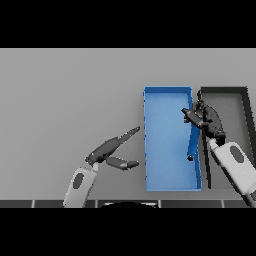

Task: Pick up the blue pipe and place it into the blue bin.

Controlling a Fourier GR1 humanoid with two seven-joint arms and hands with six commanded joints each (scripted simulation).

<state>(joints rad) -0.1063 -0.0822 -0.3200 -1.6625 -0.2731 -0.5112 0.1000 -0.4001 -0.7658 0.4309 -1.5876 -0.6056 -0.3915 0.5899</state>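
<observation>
Nearest you, at lower left of the frame, the left hand (107,152) rests over the grey desk (65,100), fingers straight and spread apart, holding nothing. Right of centre you have the blue bin (167,137). Over its right wall sits the right hand (205,120), fingers curled and clamped on the blue pipe (192,142), which hangs down inside the bin. Beside it, at far right, you see a dark bin (227,100).

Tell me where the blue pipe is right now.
In the head view the pipe hangs from the right hand on the right side, over the blue bin's right wall, beside the dark bin.
</observation>
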